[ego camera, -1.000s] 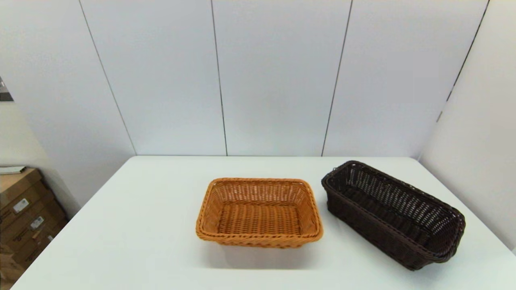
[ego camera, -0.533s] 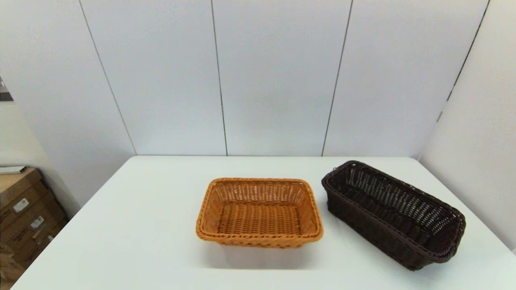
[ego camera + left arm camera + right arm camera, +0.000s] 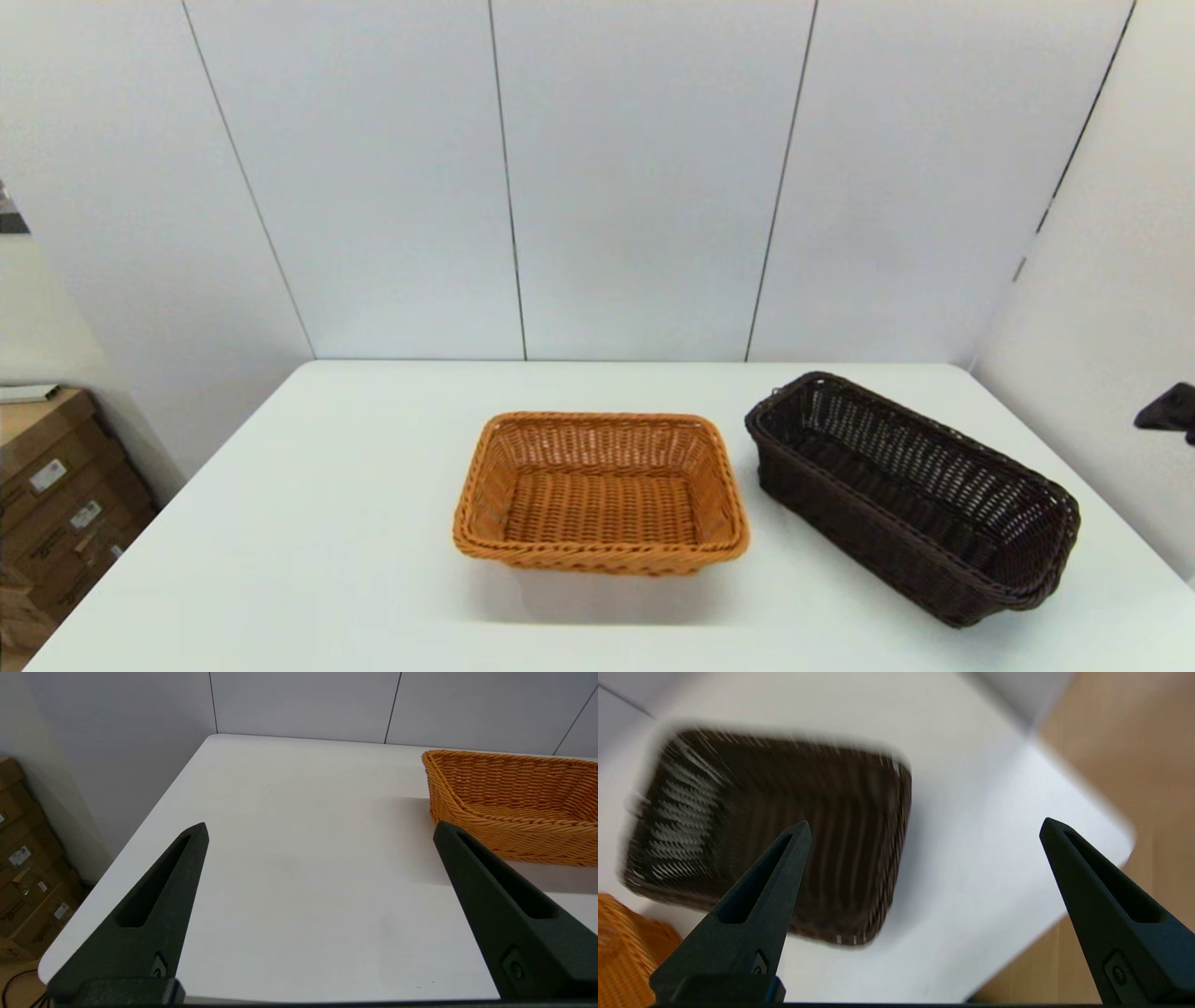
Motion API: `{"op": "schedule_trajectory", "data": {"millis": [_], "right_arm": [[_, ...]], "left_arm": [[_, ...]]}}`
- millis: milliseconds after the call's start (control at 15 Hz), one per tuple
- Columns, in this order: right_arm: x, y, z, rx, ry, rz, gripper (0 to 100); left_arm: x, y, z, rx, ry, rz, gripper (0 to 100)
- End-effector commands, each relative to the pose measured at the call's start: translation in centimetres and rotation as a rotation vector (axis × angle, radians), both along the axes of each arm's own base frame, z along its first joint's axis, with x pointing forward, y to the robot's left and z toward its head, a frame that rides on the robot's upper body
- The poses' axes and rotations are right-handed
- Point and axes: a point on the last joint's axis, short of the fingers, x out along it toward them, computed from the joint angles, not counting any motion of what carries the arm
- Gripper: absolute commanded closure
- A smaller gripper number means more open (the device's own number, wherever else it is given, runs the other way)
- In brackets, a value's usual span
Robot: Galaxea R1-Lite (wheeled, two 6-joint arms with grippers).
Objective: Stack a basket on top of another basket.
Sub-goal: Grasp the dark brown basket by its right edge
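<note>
A: Right gripper (image 3: 924,828): fingers wide apart, to the right of the dark basket (image 3: 910,495), mostly cut off at the right edge of the head view.

B: Left gripper (image 3: 320,830)?

A: Spread, empty, left of the orange basket (image 3: 600,492). Both baskets sit apart on the table (image 3: 327,523).

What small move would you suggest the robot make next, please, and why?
Probably lower the right claw toward the dark basket's rim. Both baskets sit apart on the table, the orange basket is empty, and the right claw is open to the right of the dark basket, holding nothing. The left claw is open, away from the dark basket.
</note>
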Motion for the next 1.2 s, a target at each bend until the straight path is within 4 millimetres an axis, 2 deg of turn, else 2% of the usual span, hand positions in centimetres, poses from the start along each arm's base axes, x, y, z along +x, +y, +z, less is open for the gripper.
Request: {"op": "schedule_trajectory", "data": {"millis": [67,400,800,1000,1200], "right_arm": [[1.8,0.2,-3.5,0.121,0.157,0.048,0],[3.2,0.0,-6.3,0.242,0.262,0.048,0],[6.9,-0.8,-10.8,0.325,0.370,0.017,0],[8.9,-1.9,-13.3,0.366,0.398,-0.011,0],[9.9,-3.5,-15.7,0.451,0.423,-0.035,0]], "left_arm": [[0.0,0.0,0.0,-0.001,0.000,0.001,0],[0.0,0.0,0.0,-0.001,0.000,0.001,0],[0.0,0.0,0.0,-0.001,0.000,0.001,0],[0.0,0.0,0.0,-0.001,0.002,0.001,0],[0.0,0.0,0.0,-0.001,0.000,0.000,0]]}}
